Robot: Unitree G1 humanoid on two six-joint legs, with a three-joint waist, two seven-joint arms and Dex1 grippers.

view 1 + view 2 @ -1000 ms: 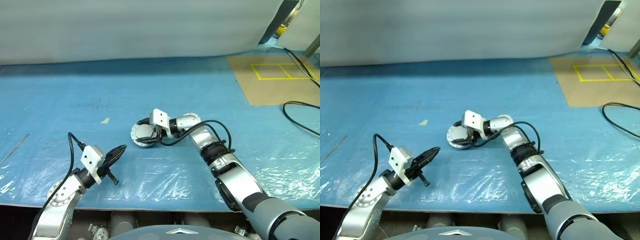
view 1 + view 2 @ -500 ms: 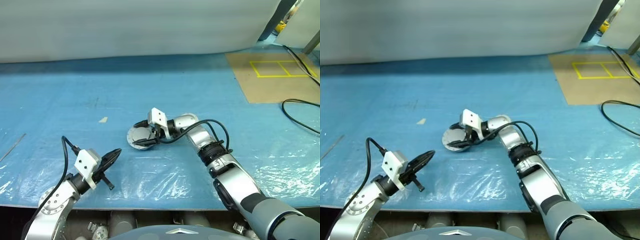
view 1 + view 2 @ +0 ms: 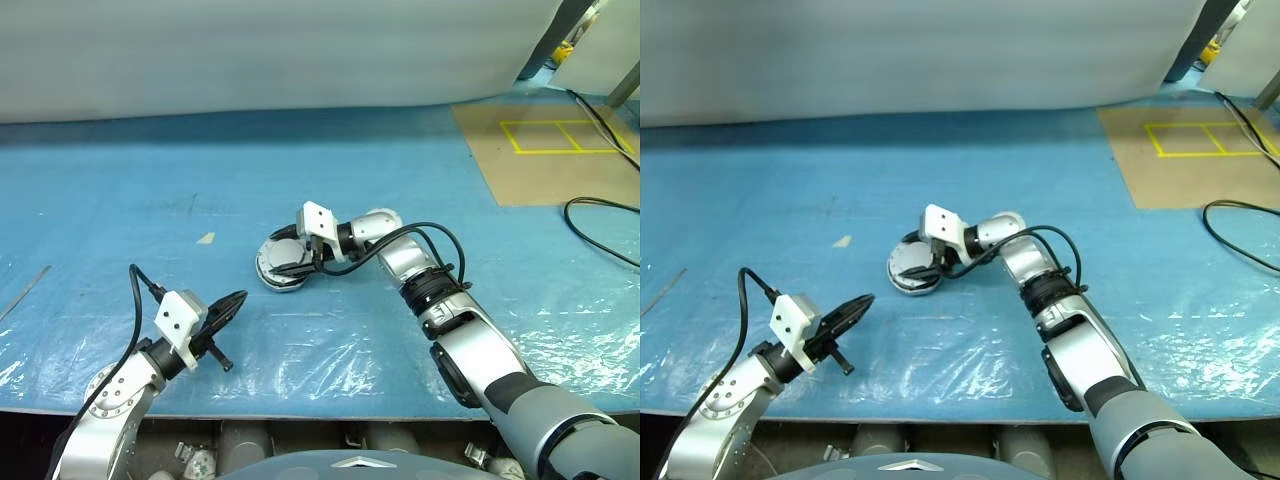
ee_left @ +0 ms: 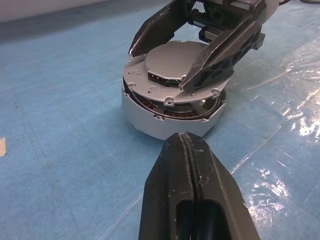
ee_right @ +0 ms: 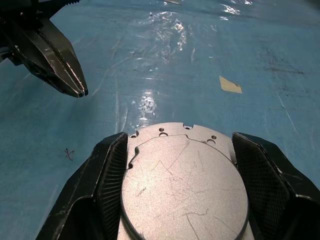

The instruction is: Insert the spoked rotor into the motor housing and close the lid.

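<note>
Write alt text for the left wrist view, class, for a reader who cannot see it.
The right gripper straddles a flat grey lid lying slightly askew on the round silver motor housing, with copper windings showing in the gap beneath. The shut left gripper points at it from nearby, above a blue plastic-covered table.

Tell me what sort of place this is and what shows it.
Probably a workshop or robot test area: a work surface under a blue plastic sheet, a motor housing on it, and a brown patch marked with yellow tape squares beside a loose black cable.
</note>
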